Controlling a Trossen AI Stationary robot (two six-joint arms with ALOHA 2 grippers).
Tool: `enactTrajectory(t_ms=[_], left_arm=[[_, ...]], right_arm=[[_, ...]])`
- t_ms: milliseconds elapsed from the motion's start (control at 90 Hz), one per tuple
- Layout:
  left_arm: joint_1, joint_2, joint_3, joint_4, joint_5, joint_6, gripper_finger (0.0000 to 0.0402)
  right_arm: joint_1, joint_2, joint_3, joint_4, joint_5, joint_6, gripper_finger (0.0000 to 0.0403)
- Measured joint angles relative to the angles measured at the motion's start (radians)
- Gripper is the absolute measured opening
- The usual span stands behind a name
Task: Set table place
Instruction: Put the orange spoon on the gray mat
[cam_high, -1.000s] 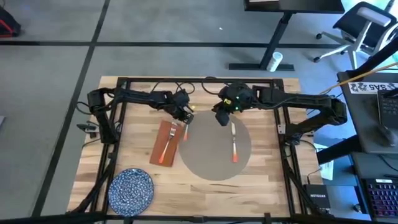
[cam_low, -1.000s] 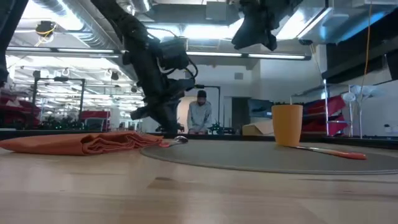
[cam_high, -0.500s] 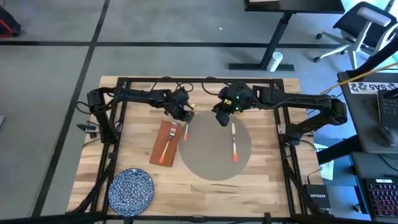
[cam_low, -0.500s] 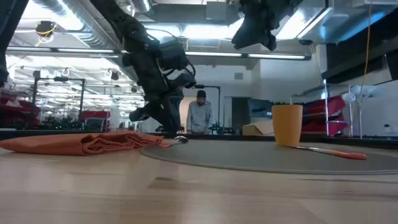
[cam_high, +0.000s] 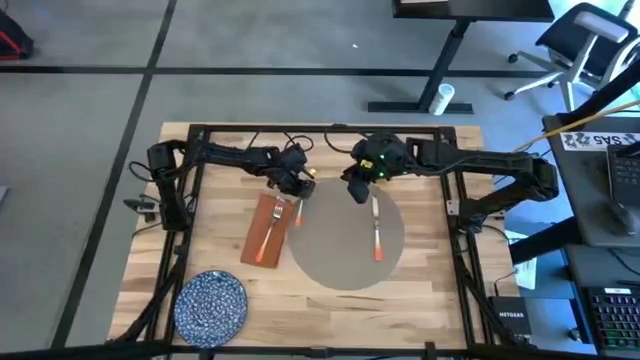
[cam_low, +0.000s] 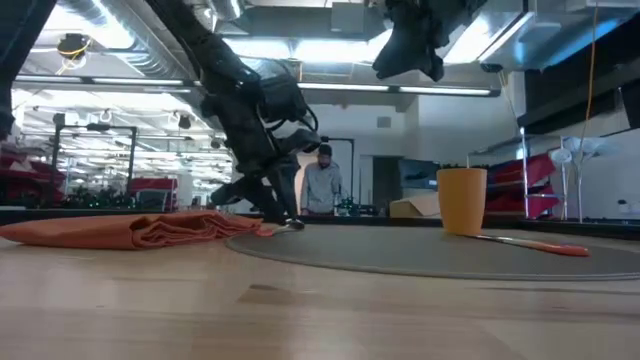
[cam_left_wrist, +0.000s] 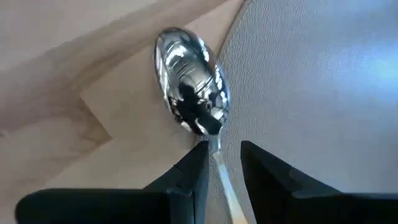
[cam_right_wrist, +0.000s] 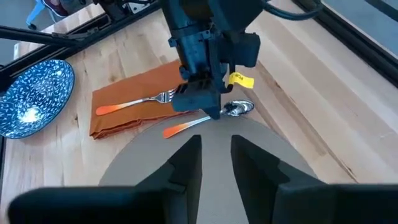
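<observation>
The round grey-beige placemat (cam_high: 340, 250) lies mid-table on the plank tabletop (cam_high: 430, 270). An orange-handled knife (cam_high: 376, 228) lies on its right half. A rust-red napkin (cam_high: 258, 240) to its left carries a fork (cam_high: 268, 228). A spoon (cam_right_wrist: 239, 107) lies at the mat's far-left rim, its bowl (cam_left_wrist: 189, 115) on the wood and its orange handle (cam_right_wrist: 180, 129) toward the mat. My left gripper (cam_left_wrist: 224, 152) is down over the spoon. My right gripper (cam_high: 357, 188) hangs partly open above the mat's far edge, holding nothing. My left gripper has the spoon's thin neck (cam_left_wrist: 217, 148), just behind the bowl, between its two fingers. The fingers (cam_right_wrist: 211, 107) come from above, slanting down from the table's far left, and lie across the spoon. The spoon lies flat, bowl on the wood.
A blue speckled plate (cam_high: 210, 303) sits at the near-left corner. In the low view a yellow cup (cam_low: 461, 200) stands toward the far right. Black frame rails (cam_high: 320, 128) edge the table. Bare wood lies right of the mat.
My left gripper has tipped and leaned a little over the spoon, its fingertips staying at the spoon's neck. The spoon has stayed at the mat's rim.
</observation>
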Motion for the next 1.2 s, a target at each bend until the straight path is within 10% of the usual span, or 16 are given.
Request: enactTrajectory(t_ms=[900, 1200], left_arm=[[-0.003, 0.000, 0.011, 0.022, 0.009, 0.045, 0.0000], [-0.056, -0.024, 0.174, -0.400, -0.064, 0.101, 0.0000]], right_arm=[[-0.001, 0.000, 0.000, -0.001, 0.000, -0.019, 0.0074], [-0.001, 0.000, 0.000, -0.003, 0.000, -0.023, 0.0074]])
